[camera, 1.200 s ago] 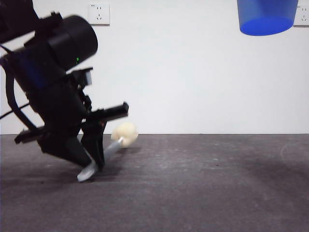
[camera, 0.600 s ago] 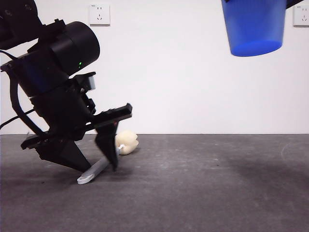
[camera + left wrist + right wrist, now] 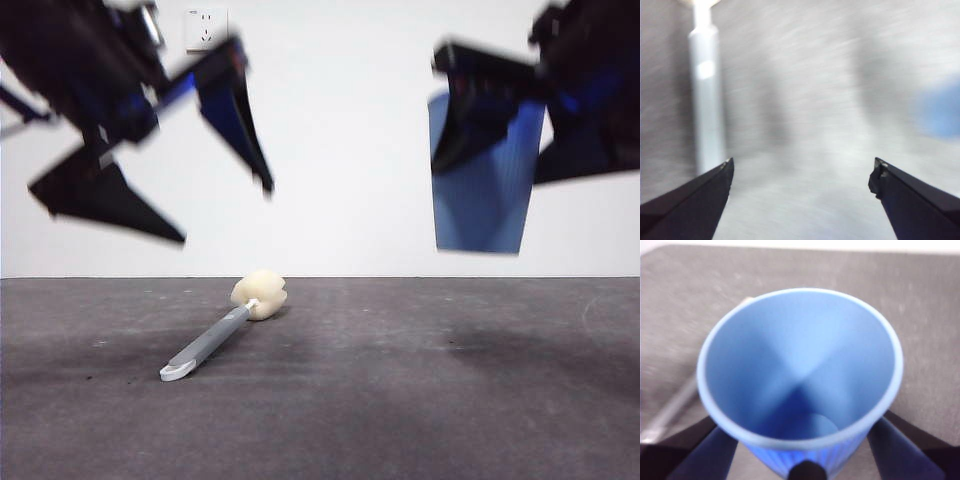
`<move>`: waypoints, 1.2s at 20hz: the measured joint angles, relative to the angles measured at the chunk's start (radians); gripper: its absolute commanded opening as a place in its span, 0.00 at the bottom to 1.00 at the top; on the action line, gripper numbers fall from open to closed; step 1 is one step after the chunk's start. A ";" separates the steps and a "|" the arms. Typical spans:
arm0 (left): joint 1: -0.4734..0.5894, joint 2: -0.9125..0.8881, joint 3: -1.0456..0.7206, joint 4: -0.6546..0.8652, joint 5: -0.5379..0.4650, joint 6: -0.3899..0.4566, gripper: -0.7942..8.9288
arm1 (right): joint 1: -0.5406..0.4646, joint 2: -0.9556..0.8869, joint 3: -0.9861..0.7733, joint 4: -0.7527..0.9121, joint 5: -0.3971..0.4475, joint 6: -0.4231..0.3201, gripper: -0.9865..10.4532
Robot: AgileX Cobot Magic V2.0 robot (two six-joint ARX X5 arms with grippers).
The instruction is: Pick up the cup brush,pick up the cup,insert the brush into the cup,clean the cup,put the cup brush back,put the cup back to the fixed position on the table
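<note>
The cup brush (image 3: 222, 333) lies on the table (image 3: 400, 400), its cream sponge head away from the camera and its white tip near. Its grey handle shows in the left wrist view (image 3: 705, 95). My left gripper (image 3: 225, 210) is open and empty, lifted clear above the brush at the upper left. My right gripper (image 3: 490, 150) is shut on the blue cup (image 3: 483, 185) and holds it upright in the air at the right, well above the table. The right wrist view looks down into the cup (image 3: 800, 375), with a jaw on each side.
A white wall with a power socket (image 3: 205, 28) stands behind the table. A blurred blue patch (image 3: 940, 110) shows in the left wrist view.
My left gripper has let go of the brush and risen away from it, jaws open. The brush now lies free. My right gripper has come down into view with the cup.
</note>
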 measured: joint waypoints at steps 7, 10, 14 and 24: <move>-0.002 -0.316 0.000 -0.142 0.145 0.000 0.56 | -0.219 0.341 0.000 0.369 -0.253 -0.053 0.08; -0.002 -0.383 0.000 -0.192 0.144 0.009 0.56 | -0.240 0.455 0.000 0.480 -0.270 -0.071 0.08; -0.002 -0.389 0.000 -0.221 0.144 0.016 0.56 | -0.240 0.540 0.000 0.587 -0.293 -0.110 0.08; -0.002 -0.389 0.000 -0.262 0.140 0.046 0.56 | -0.240 0.581 0.000 0.600 -0.296 -0.168 0.47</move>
